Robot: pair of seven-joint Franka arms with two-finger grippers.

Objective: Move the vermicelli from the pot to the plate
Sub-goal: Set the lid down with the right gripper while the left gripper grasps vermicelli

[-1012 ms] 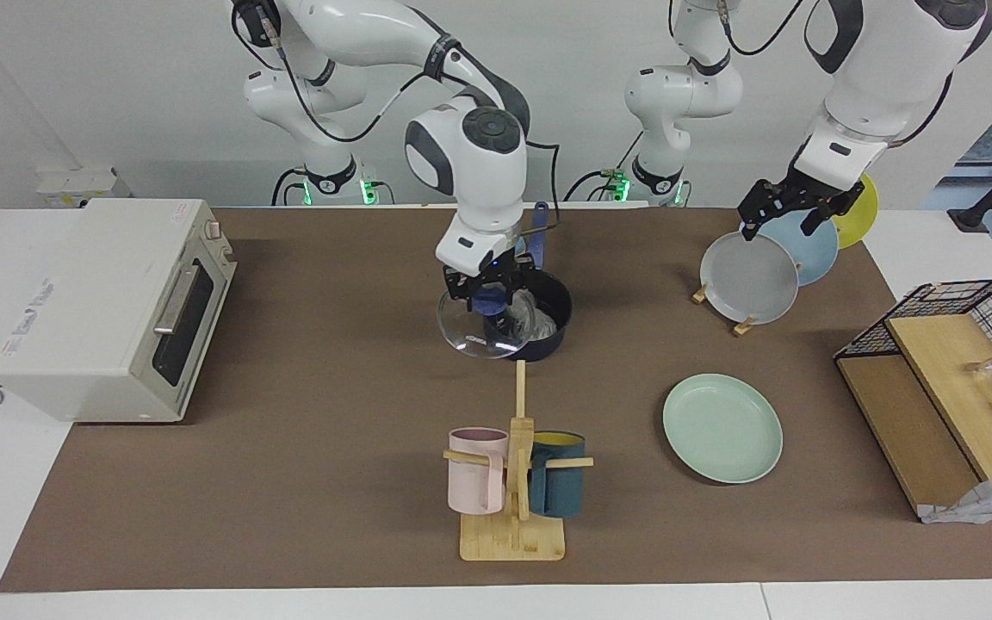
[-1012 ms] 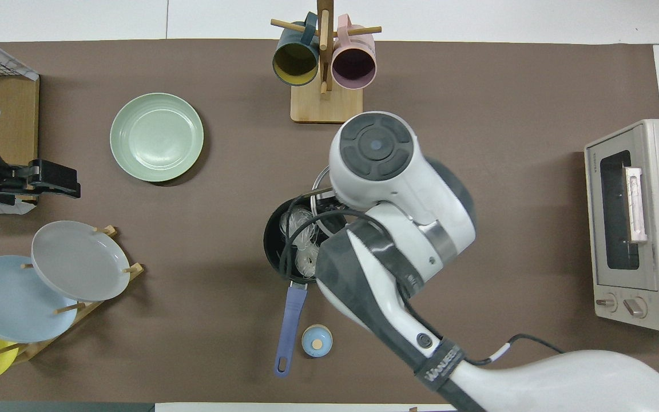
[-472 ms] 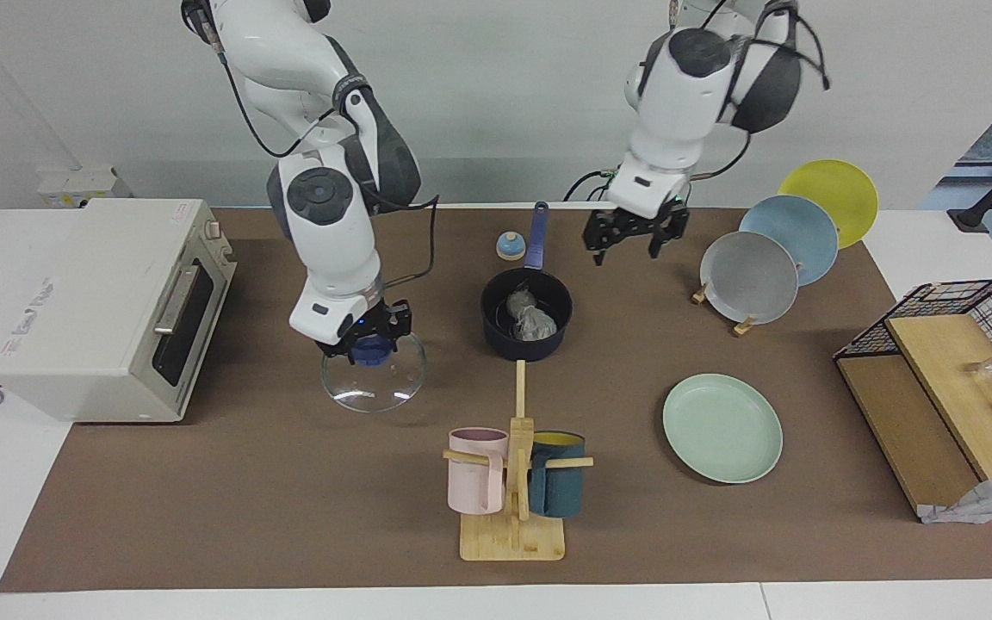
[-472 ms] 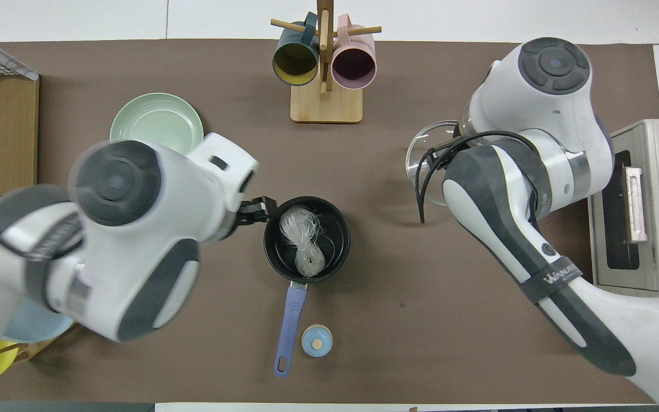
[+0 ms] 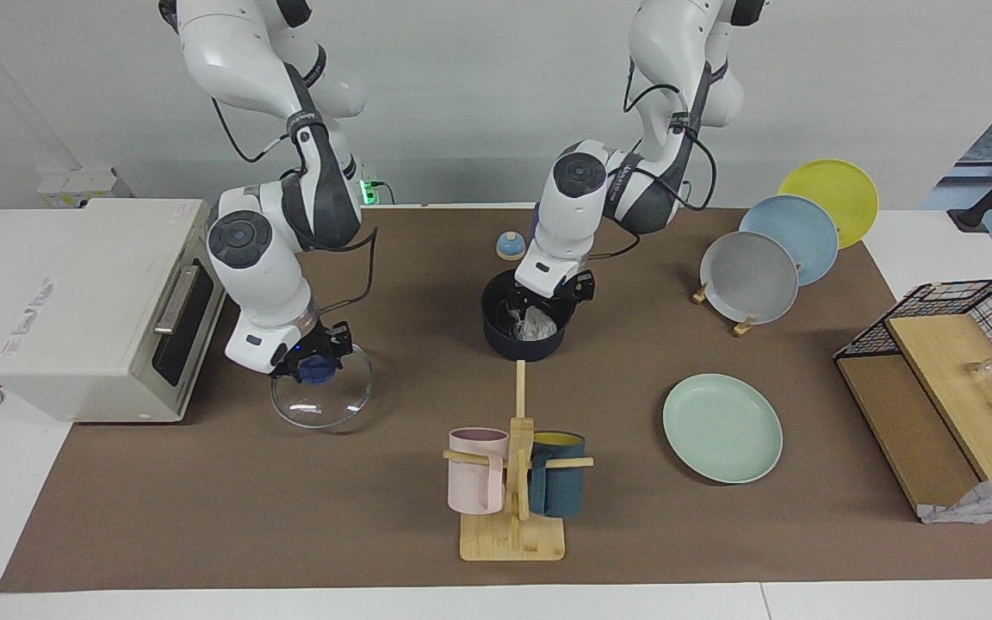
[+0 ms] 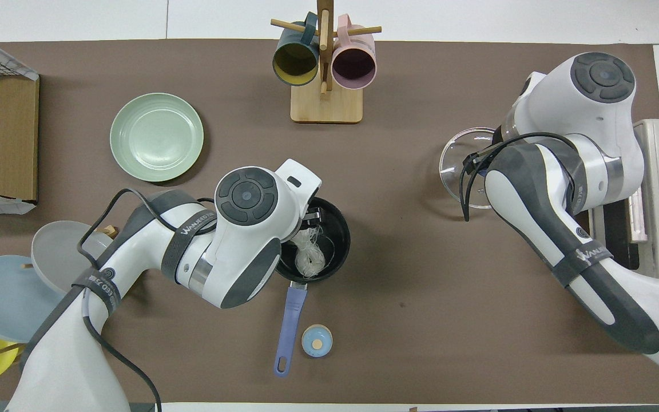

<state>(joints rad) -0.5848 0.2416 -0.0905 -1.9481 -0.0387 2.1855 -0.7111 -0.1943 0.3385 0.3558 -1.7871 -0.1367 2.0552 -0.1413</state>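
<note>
- Left end effector [image 5: 545, 299] dips into the mouth of the pot [image 5: 527, 327] with its jaws spread wide and nothing yet gripped; the vermicelli [image 5: 534, 324] lies in the bottom of the pot, just under the fingers.
- Right end effector [image 5: 315, 360] is clamped on the blue knob of the glass lid [image 5: 322, 398], holding it low over the table [image 5: 203, 517] in front of the toaster oven [image 5: 100, 301], toward the right arm's end.
- The step in hand looks to be the grasp: the jaws should straddle the noodle bundle near its middle, sink low enough to catch the wrapping, and close before any lift.
- A straight vertical lift until the bundle clears the rim seems wise, since the pot's wall stands close on every side of the fingers.
- The plate [image 5: 722, 428] sits well apart from the pot, toward the left arm's end and farther from the robots, with bare mat between.
- The mug rack [image 5: 515, 482] stands farther from the robots than the pot, and the plate rack [image 5: 750, 280] lies near the route; a raised carry should pass between them.
</note>
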